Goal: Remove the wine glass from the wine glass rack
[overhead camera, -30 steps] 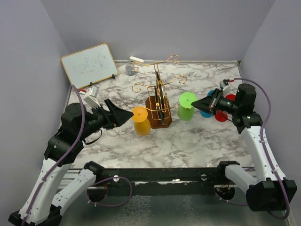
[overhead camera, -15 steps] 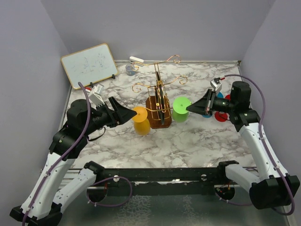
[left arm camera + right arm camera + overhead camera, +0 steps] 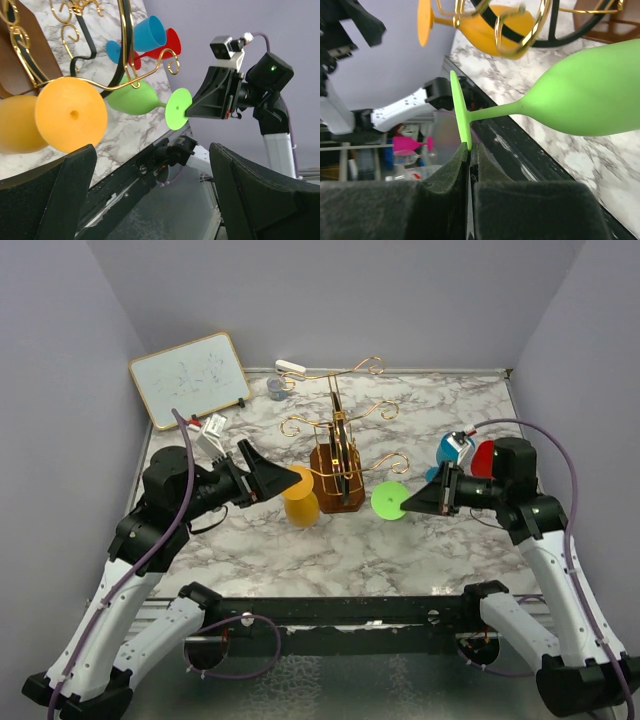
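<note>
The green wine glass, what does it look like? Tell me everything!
The green wine glass is bright lime, plain and matte, like plastic, with a rounded bowl, a thin stem and a flat round foot. It is upside down at a tilt, bowl down, foot toward the right gripper, which is shut on the foot's rim. It is held up in the air over the marble table; whether it touches the wine glass rack cannot be told.
</note>
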Available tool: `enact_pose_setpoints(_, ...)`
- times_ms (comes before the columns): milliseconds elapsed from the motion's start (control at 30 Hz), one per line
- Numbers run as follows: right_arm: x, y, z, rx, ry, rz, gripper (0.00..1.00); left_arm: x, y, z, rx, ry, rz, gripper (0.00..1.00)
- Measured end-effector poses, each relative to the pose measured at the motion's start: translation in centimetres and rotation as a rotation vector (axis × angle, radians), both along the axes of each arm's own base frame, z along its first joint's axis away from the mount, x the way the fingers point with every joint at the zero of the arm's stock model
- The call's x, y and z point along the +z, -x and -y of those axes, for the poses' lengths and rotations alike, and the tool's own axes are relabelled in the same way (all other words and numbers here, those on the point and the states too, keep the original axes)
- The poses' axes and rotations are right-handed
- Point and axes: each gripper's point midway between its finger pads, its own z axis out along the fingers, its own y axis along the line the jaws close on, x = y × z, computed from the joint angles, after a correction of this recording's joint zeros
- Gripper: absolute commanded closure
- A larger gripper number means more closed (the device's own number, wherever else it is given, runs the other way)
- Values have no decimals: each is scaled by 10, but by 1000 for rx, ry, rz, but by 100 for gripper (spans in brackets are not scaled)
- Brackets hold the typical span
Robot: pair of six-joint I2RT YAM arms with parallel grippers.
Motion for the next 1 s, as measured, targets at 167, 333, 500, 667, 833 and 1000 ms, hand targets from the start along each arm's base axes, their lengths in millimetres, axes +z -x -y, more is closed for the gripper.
enact_pose_setpoints(167,-7,28,18,-41,134,77,99,9,1,9,-39,53,-14,1)
enact_pose_setpoints(333,-10,40,48,-187,295,142,99,18,3,15,-64,101,-29,1)
enact_pose_setpoints(500,28,41,87,-399,423,337,99,33,8,15,-73,152,1,11)
enact_pose_setpoints(667,83,29,94,-467,403,577,99,42,14,12,-79,180,32,13)
enact_pose_setpoints(833,111,-7,86,-437,373,673,99,40,16,11,-79,171,28,14)
enact_pose_setpoints(1000,148,-55,68,-348,349,759,99,33,21,8,-73,152,5,14)
